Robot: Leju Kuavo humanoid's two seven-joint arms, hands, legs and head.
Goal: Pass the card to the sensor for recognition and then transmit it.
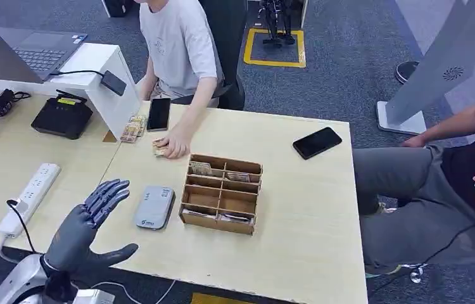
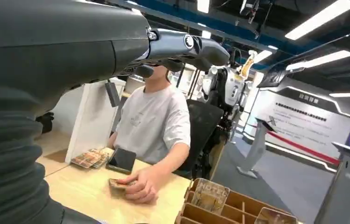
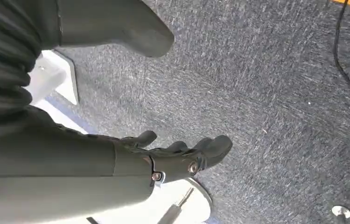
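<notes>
My left hand hovers open over the near left part of the table, fingers spread, holding nothing. Just to its right lies the grey card sensor. Across the table a person's hand rests on a card; the left wrist view shows that card under the person's fingers, beyond my left hand. A wooden compartment box with cards in some slots stands right of the sensor. My right hand hangs over the carpet, open, with nothing in it.
A white power strip lies left of my left hand. A stack of cards and a phone lie by the white stand. Another phone lies at the far right. A second person sits at the table's right edge.
</notes>
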